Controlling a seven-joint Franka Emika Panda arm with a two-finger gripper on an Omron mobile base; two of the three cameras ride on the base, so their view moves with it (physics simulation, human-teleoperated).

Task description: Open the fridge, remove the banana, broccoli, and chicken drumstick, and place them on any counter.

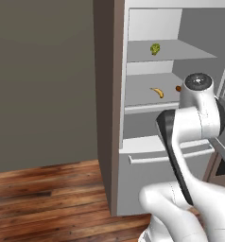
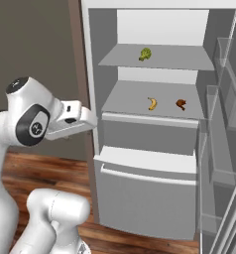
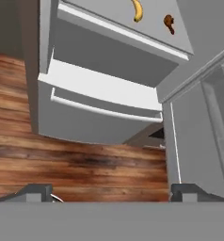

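Reaching comes next: fridge [image 2: 140, 198] is standing open, so you are bringing the spread, empty claw [image 3: 111, 190] toward the banana [image 2: 152, 103] at upper centre.

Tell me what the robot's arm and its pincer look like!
The arm is smooth, glossy white with rounded segments and dark grey-black rings and caps at the joints. A boxy white hand sits at its end. The pincer has two small dark grey fingertips. No cables show.

The fridge [image 1: 147, 179] is open. The broccoli [image 1: 155, 48] sits on the top shelf. The banana [image 1: 157, 92] lies one shelf lower.
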